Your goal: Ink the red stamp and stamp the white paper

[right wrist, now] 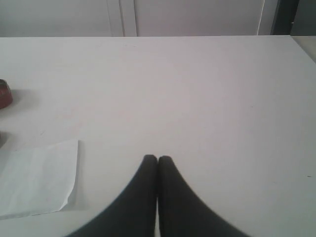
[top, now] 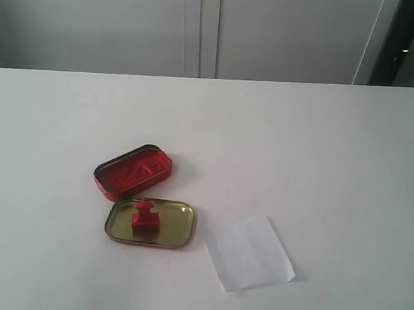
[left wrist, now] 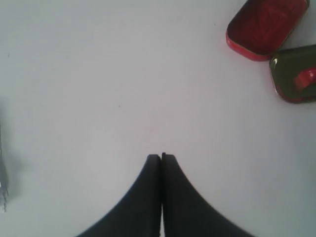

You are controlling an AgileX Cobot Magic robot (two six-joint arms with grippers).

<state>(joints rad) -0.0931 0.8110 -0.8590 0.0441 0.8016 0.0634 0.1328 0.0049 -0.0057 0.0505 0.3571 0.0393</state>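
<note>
The red stamp [top: 145, 220] stands upright inside the gold tin [top: 179, 227], knob up; the left wrist view catches part of the red stamp [left wrist: 306, 78] at its edge. Just behind it lies the oval red tin with the ink pad [top: 133, 170], seen as the red tin [left wrist: 265, 23] in the left wrist view. The white paper [top: 249, 253] lies flat to the right of the gold tin; the white paper [right wrist: 37, 178] also shows in the right wrist view. My left gripper [left wrist: 161, 157] is shut and empty over bare table. My right gripper [right wrist: 157, 158] is shut and empty, beside the paper. Neither gripper appears in the exterior view.
The white table [top: 319, 155] stretches wide around the objects. Grey cabinet doors [top: 201, 28] stand behind its far edge. A sliver of the red tin [right wrist: 4, 94] shows at the right wrist view's border.
</note>
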